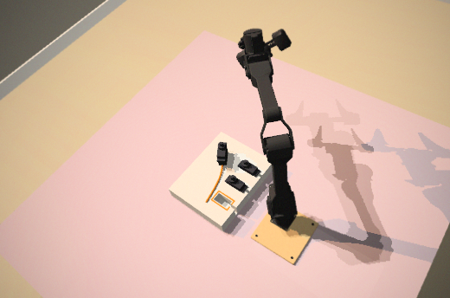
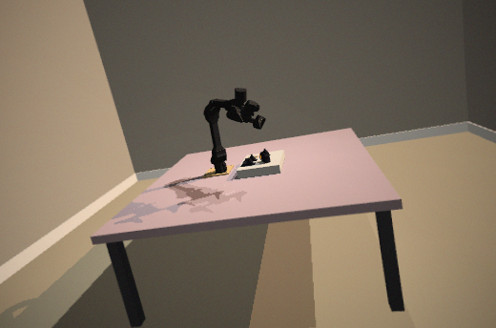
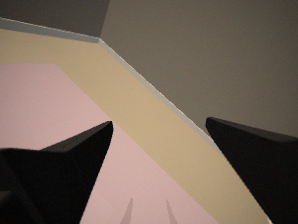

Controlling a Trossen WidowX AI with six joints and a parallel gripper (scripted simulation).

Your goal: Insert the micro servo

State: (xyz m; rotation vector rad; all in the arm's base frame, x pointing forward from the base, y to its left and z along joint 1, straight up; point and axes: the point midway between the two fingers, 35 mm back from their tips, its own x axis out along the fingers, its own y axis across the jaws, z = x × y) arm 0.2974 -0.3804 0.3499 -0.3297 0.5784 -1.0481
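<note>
The loose black micro servo (image 1: 221, 155) (image 2: 265, 156) stands on the pale deck (image 1: 190, 184) (image 2: 259, 172), and its orange cable (image 1: 215, 184) runs across the deck toward the marked pocket. The empty pocket (image 1: 222, 199) has an orange outline and a side notch at the deck's edge. Two other black servos (image 1: 248, 167) (image 1: 236, 183) sit low in the deck in a row with it. My gripper (image 3: 159, 123) is open and empty, high above the table and away from the servo. Its fingers are hard to make out in the top and exterior views.
The arm rises from a yellow base plate (image 1: 283, 243) beside the deck. The pink table (image 1: 108, 155) (image 2: 334, 171) extends around both, and arm shadows fall on it. The wrist view shows the table edge, floor (image 3: 135, 110) and wall, without the deck or servo.
</note>
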